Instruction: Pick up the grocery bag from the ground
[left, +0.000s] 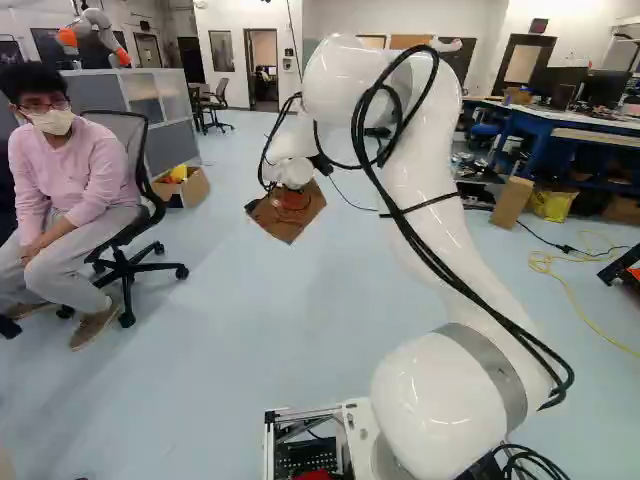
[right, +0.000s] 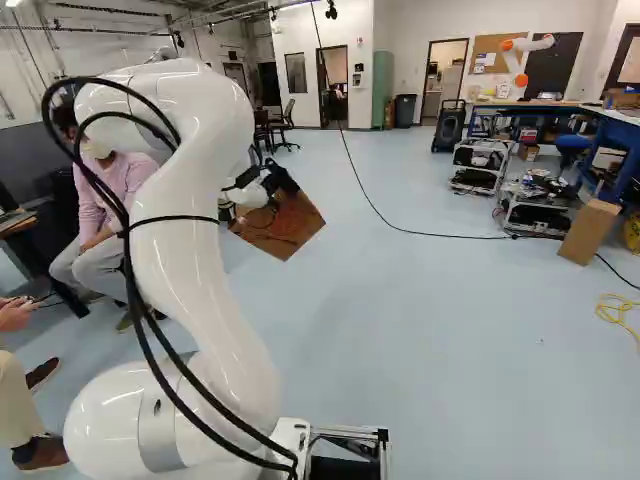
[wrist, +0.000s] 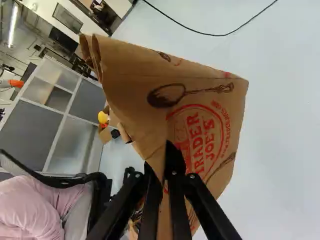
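The black two-fingered gripper (wrist: 171, 162) pinches the brown, printed paper grocery bag (wrist: 135, 87) above the pale-blue floor (right: 430, 350), where a sudden swing could tear the paper or work it loose.

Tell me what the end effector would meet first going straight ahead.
Beyond the bag in the end effector, probably the floor; the bag hides that line, so depth is unclear.

In the left base view, an office chair (left: 132, 128) is seen at nine o'clock, and an open cardboard box (left: 196, 188) at ten. A blue workbench (left: 575, 120) is shown at two o'clock; a yellow cord (left: 545, 262) is spread over the floor (left: 250, 330) at three. In the right base view, a dark bin (right: 405, 111) is seen at one.
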